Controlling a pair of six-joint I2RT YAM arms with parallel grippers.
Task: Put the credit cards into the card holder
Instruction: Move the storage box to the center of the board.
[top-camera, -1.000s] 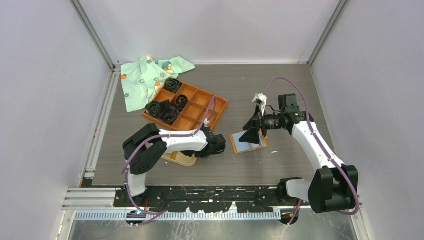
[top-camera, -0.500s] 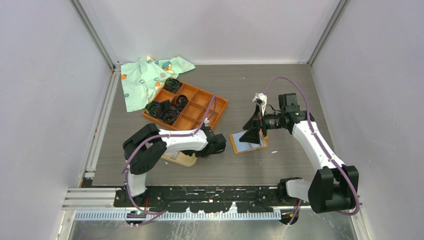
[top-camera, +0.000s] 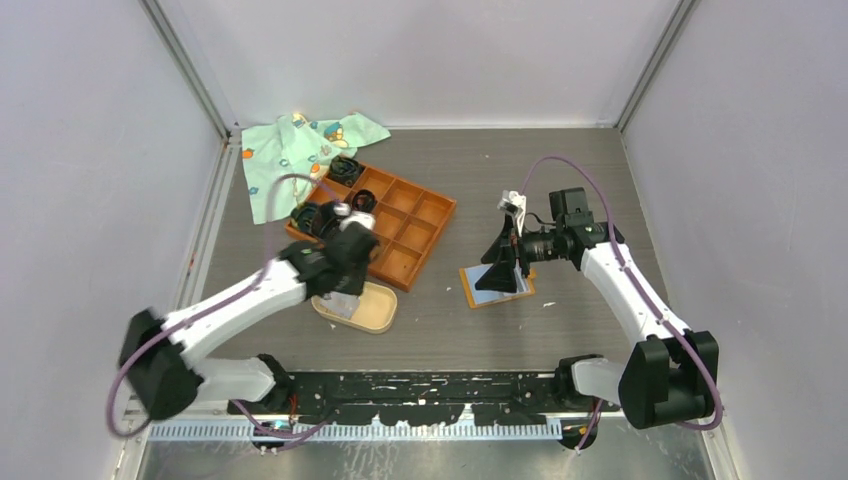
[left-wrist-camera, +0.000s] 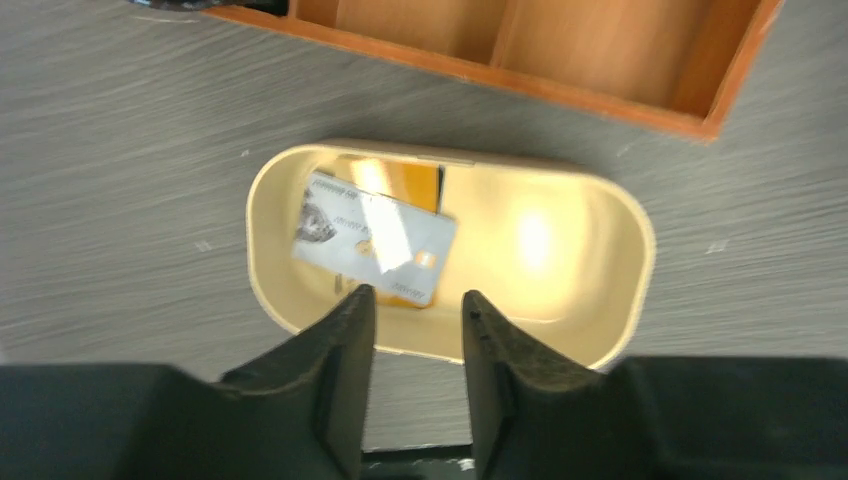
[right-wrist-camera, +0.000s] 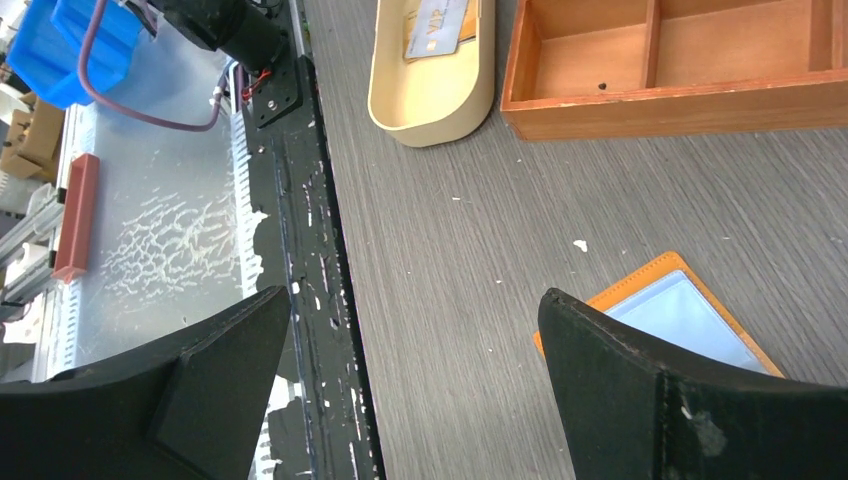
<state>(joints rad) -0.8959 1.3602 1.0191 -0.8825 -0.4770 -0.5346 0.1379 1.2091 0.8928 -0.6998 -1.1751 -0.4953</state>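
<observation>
Though the left gripper (left-wrist-camera: 415, 308) hangs right over the near rim of the card holder (left-wrist-camera: 640, 250), it grips nothing. Its two black fingers (left-wrist-camera: 340, 350) stand a modest way apart, with only the beige rim showing in the gap. Inside the holder, towards its left end as the wrist camera sees it, lie two credit cards (left-wrist-camera: 370, 235): a silver-grey one on top, askew across an orange one beneath. Neither finger touches them, as far as I can tell.

Just beyond the holder sits the orange grid tray (top-camera: 410, 225), with black coiled bands (top-camera: 345, 170) in some of its left-hand compartments. A pale green patterned cloth (top-camera: 290, 150) lies behind that, at the back of the table.

Further right, well apart from the holder, an orange wallet (top-camera: 495, 288) lies open and flat, its blue-grey inside facing up. Above it hovers the right gripper (top-camera: 507, 262), spread very wide and empty. From its own wrist camera, the wallet's corner shows between the fingers, off towards the right one.
</observation>
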